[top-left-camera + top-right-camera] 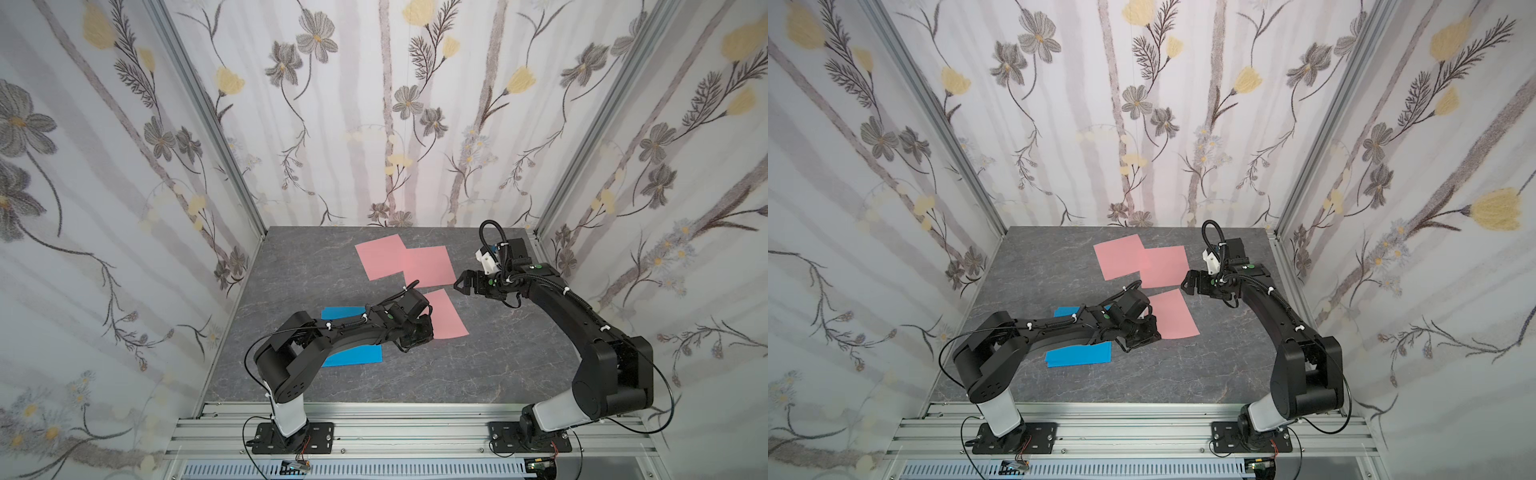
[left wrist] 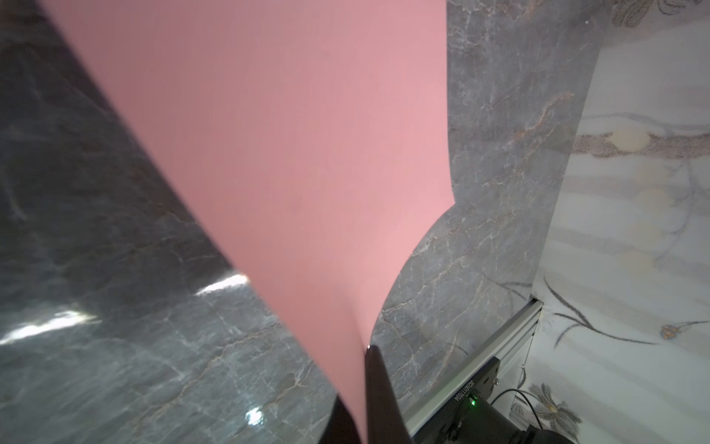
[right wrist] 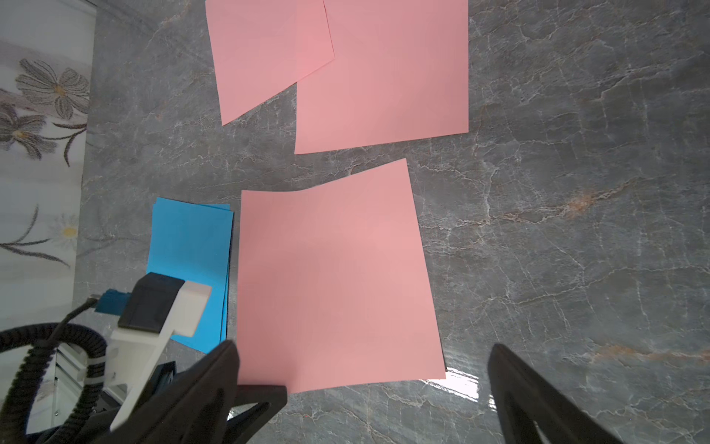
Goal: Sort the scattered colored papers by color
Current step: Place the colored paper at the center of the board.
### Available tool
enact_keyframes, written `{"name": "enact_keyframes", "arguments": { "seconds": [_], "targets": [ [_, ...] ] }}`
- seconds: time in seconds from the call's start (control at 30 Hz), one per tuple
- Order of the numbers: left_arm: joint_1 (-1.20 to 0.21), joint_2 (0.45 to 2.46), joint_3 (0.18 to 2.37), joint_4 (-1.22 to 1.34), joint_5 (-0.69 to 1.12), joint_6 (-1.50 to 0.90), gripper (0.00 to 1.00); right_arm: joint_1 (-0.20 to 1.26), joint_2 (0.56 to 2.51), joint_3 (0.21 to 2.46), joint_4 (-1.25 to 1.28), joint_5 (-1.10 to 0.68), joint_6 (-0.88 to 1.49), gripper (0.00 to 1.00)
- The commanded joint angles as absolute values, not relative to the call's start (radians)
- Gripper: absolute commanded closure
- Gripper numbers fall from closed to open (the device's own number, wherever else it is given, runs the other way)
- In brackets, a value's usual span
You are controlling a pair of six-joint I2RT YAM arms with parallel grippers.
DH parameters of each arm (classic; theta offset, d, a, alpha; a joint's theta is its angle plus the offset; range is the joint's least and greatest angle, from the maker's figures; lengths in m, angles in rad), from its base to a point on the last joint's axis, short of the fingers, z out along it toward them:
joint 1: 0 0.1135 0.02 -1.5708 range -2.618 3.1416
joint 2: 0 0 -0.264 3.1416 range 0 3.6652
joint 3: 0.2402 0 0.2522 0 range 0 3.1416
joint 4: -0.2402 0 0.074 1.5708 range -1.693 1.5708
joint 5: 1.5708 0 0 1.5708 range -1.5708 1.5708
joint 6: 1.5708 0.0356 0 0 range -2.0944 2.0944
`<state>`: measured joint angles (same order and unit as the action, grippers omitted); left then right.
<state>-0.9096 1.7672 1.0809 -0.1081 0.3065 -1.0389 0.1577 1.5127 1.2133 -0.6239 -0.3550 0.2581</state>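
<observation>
Pink sheet (image 2: 292, 153) corner pinched by left gripper (image 2: 365, 392) for transfer | right gripper (image 3: 365, 384) fingers spread, empty | blue stack (image 3: 188, 265) grouped

The left arm bends low over the middle of the bench, its left claw (image 2: 365, 384) pinched tight. The right arm reaches in from the right edge, its right claw (image 3: 361, 384) spread wide, holding nothing.

You see a grey marble-patterned surface (image 1: 519, 365) enclosed by white floral-print fabric walls (image 1: 374, 124), with silver aluminium rails (image 1: 407, 432) along its near edge.
</observation>
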Motion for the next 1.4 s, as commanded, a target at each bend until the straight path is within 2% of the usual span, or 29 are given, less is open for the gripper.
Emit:
{"name": "enact_keyframes", "arguments": {
  "seconds": [0.0,0.13,0.33,0.8,0.93,1.17,1.37],
  "targets": [
    [-0.933,1.737,1.093,-0.111,0.288,-1.091,1.00,0.161,1.506,1.214,-0.628,-0.395,0.253,0.00],
    [-0.961,1.731,1.117,-0.160,0.272,-1.077,1.00,0.164,1.506,1.202,-0.625,-0.400,0.250,0.00],
    [-0.996,1.816,1.112,-0.087,0.352,-1.106,1.00,0.168,1.488,1.178,-0.617,-0.397,0.250,0.00],
    [-1.019,1.805,1.140,-0.362,0.418,-0.914,1.00,0.180,1.463,1.125,-0.565,-0.396,0.291,0.00],
    [-1.019,1.823,1.161,-0.515,0.391,-0.807,1.00,0.183,1.472,1.130,-0.561,-0.400,0.296,0.00],
    [-1.019,1.899,1.248,-0.620,0.359,-0.696,1.00,0.186,1.477,1.127,-0.556,-0.396,0.301,0.00],
    [-1.019,1.917,1.310,-0.738,0.259,-0.600,1.00,0.186,1.486,1.126,-0.554,-0.396,0.297,0.00]
  ]
}}
